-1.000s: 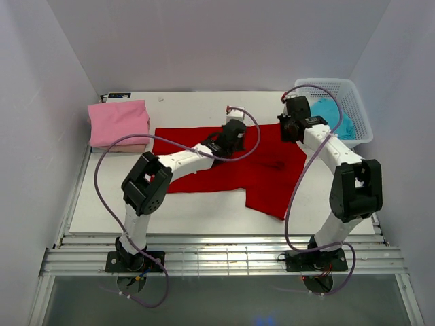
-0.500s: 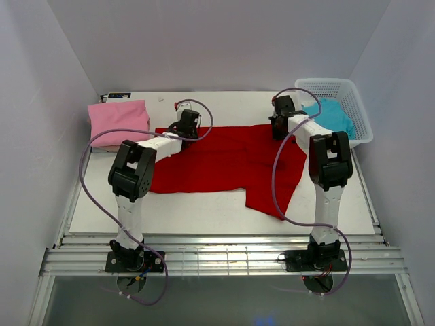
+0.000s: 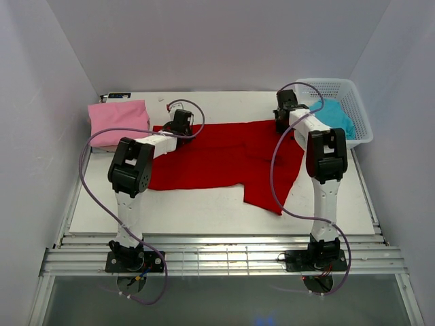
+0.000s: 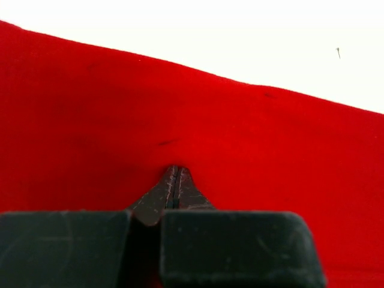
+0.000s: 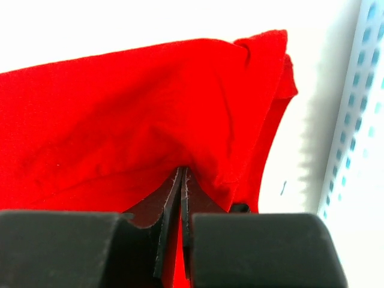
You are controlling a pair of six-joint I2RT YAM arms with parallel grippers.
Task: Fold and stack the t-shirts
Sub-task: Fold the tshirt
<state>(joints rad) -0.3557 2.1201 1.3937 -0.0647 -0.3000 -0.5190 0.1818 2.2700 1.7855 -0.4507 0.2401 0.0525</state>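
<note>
The bright red t-shirt [image 3: 224,159] lies spread across the middle of the table. My left gripper [image 3: 182,126] is at its far left edge and shut on the cloth; in the left wrist view the closed tips [image 4: 176,171] pinch the red t-shirt [image 4: 240,132]. My right gripper [image 3: 282,119] is at the far right corner, shut on the red t-shirt [image 5: 120,114], with cloth between the closed tips [image 5: 181,173]. A folded pink t-shirt [image 3: 119,122] lies on a beige one [image 3: 126,147] at the far left. A turquoise t-shirt [image 3: 333,115] lies in the basket.
The white lattice basket [image 3: 359,109] stands at the far right, close to my right gripper; its wall shows in the right wrist view [image 5: 360,120]. White walls close in the table on three sides. A small dark device [image 3: 119,96] sits behind the pink t-shirt.
My left gripper has moved from the shirt's middle to its far left edge. My right gripper has moved slightly farther back. The red shirt's far edge is now pulled out straight.
</note>
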